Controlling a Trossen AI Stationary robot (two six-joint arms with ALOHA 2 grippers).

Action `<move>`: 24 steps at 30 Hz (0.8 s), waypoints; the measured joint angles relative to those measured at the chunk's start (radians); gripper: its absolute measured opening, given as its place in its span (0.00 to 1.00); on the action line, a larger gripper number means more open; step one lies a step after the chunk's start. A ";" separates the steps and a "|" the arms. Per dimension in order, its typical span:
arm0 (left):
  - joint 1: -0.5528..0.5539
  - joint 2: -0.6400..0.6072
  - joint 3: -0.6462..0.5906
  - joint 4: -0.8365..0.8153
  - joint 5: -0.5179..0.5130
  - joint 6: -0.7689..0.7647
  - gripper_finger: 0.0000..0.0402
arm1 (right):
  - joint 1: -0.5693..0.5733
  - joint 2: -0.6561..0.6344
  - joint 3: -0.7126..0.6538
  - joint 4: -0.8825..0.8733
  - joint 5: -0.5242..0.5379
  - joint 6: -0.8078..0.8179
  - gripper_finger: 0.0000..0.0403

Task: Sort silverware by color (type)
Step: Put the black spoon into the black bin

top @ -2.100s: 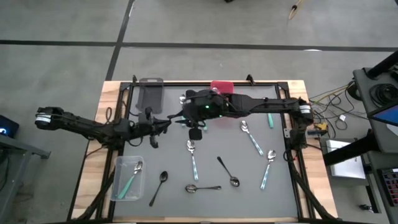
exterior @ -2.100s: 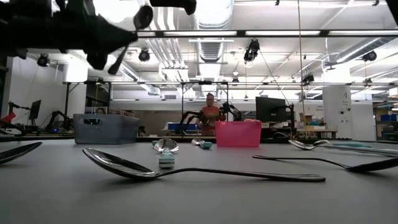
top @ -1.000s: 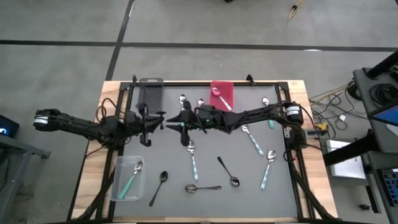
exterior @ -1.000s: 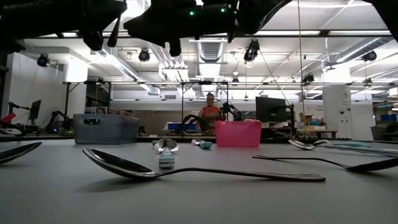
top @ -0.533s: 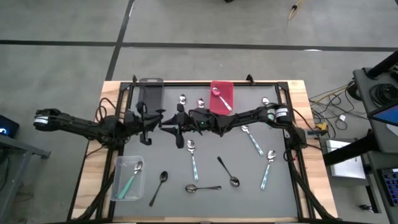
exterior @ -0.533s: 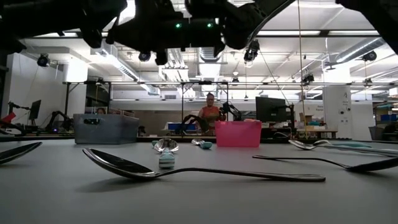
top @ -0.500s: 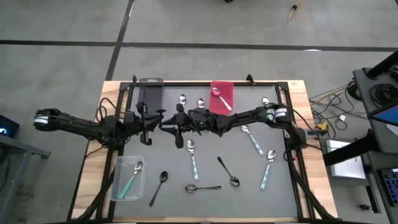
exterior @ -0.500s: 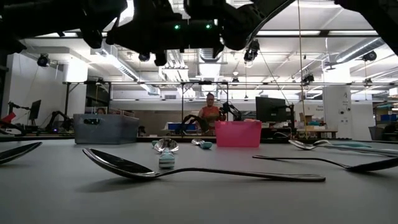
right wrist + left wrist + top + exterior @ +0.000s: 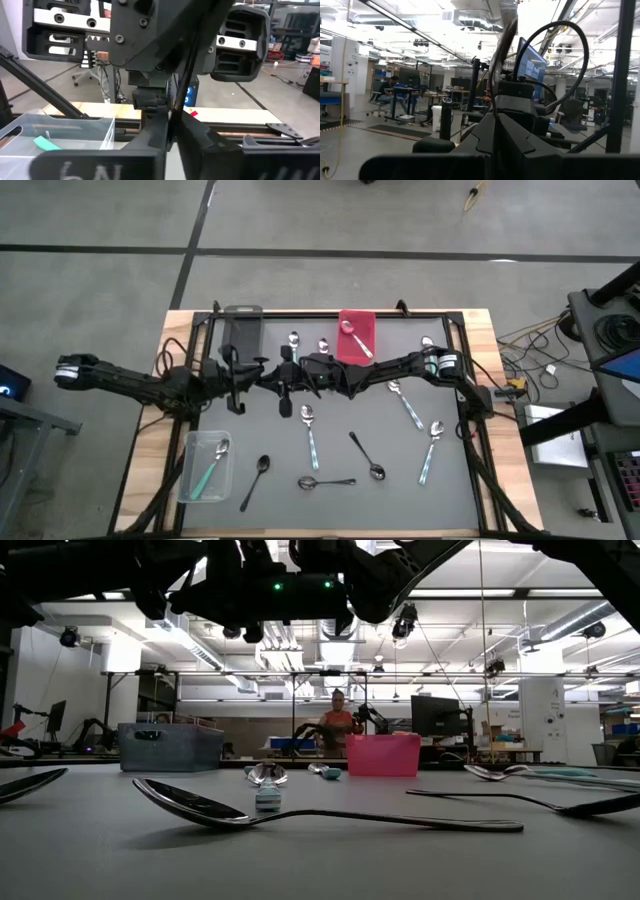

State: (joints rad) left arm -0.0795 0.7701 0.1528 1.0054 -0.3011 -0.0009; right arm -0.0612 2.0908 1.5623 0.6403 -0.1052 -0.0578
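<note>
On the grey table mat (image 9: 400,480), teal-handled spoons (image 9: 311,432) and dark metal spoons (image 9: 366,458) lie scattered toward its near edge, apparently awaiting sorting. The left gripper (image 9: 236,372) and right gripper (image 9: 285,376) hover face to face near the far edge, both closed on a dark spoon, handing it from left to right.

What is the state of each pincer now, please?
Left pincer: closed, holding a dark spoon.
Right pincer: closed, holding the same dark spoon.

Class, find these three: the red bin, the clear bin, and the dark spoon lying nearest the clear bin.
red bin (image 9: 362,319), high view, on its bare upper right floor.
clear bin (image 9: 194,442), high view, on its upper left rim.
dark spoon (image 9: 262,464), high view, on its bowl.
</note>
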 joint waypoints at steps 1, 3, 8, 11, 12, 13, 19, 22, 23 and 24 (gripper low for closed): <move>0.000 0.004 0.000 0.000 0.003 0.000 0.00 | 0.001 0.000 0.000 0.000 -0.001 -0.002 0.03; 0.000 0.012 0.000 0.000 0.004 -0.003 0.00 | 0.002 0.000 0.000 -0.005 -0.001 0.000 0.03; 0.000 0.021 0.000 -0.002 0.002 -0.006 0.00 | 0.002 -0.002 0.000 -0.021 0.001 0.002 0.02; 0.000 0.018 0.000 -0.013 -0.002 -0.007 0.02 | 0.002 -0.007 0.000 -0.041 0.010 0.013 0.02; 0.000 0.016 0.000 -0.022 -0.004 -0.004 0.04 | 0.002 -0.008 0.000 -0.049 0.026 0.013 0.02; 0.000 0.014 0.000 -0.033 -0.007 -0.001 0.05 | 0.002 -0.013 0.000 -0.065 0.043 0.006 0.02; 0.000 0.004 0.000 -0.098 -0.097 0.001 0.15 | 0.004 -0.050 0.000 -0.160 0.124 -0.021 0.02; 0.001 0.005 0.000 -0.108 -0.129 0.004 0.20 | 0.009 -0.059 0.000 -0.198 0.182 -0.019 0.02; 0.001 0.005 0.000 -0.108 -0.139 0.008 0.21 | 0.012 -0.060 0.000 -0.207 0.207 -0.018 0.02; 0.001 0.005 0.000 -0.108 -0.147 0.012 0.23 | 0.014 -0.060 0.000 -0.213 0.235 -0.018 0.02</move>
State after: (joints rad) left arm -0.0784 0.7750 0.1532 0.8974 -0.4482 0.0113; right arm -0.0468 2.0312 1.5620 0.4273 0.1295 -0.0758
